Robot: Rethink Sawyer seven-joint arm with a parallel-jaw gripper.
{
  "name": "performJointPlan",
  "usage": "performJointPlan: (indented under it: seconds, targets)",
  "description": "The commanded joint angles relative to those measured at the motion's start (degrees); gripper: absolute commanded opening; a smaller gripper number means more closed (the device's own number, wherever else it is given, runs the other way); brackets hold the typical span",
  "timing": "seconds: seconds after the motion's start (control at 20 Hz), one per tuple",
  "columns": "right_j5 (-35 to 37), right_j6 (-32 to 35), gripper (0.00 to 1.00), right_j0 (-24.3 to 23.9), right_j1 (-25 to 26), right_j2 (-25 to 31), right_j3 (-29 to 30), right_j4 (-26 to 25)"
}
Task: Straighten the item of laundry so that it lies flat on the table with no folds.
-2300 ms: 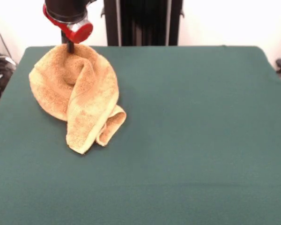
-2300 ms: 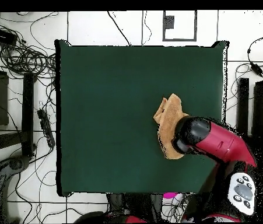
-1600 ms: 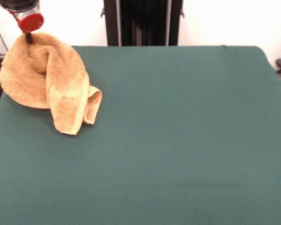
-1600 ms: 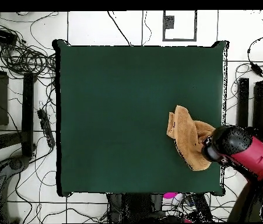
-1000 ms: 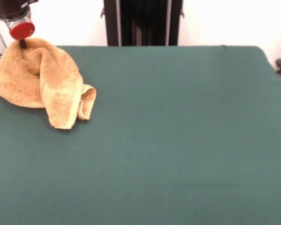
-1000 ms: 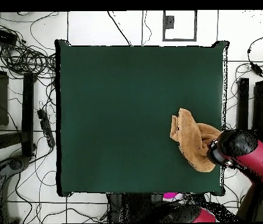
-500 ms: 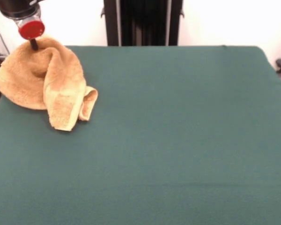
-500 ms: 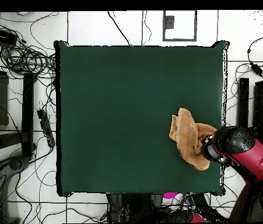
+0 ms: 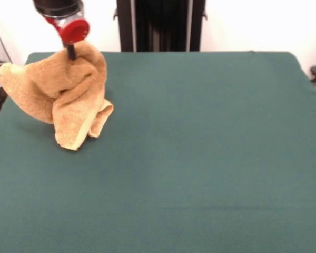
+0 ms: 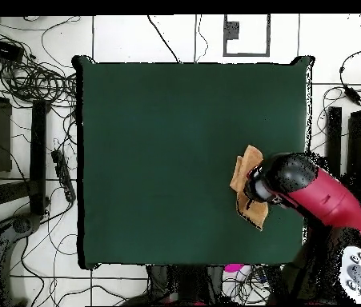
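— Watching my red-and-black gripper (image 9: 69, 51) from the front view: it's clenched on the top of the small orange-tan terry-cloth towel (image 9: 60, 97), up at ten o'clock on the big dark green felt-covered table (image 9: 200, 158).

— Where's the cloth hanging?

— Bunched in a drape beneath the pinch, lower end touching the felt, one lobe sticking out in the air at nine o'clock.

— Your worry?

— If I let go here, I'd expect it to slump into a heap, folds intact. Overhead, my arm (image 10: 315, 192) hides most of it, so I can't check which corner I've got.
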Motion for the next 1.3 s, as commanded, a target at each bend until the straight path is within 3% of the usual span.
performJointPlan:
  seconds: [0.05, 0.3, 0.45, 0.95, 1.3]
  targets:
    - [2.7, 13.9, 0.00, 4.0, 3.0, 4.7, -1.7, 1.7]
    - [-0.2, 14.1, 0.00, 6.1, 5.5, 2.5, -4.6, 0.3]
    - [1.6, 16.0, 0.00, 7.3, 7.5, 1.7, -8.4, 1.0]
    - [10.4, 18.8, 0.00, 6.1, 12.4, 8.3, -21.5, 9.8]
    - [15.5, 24.6, 0.00, 8.7, 17.3, 4.0, -31.1, 11.9]
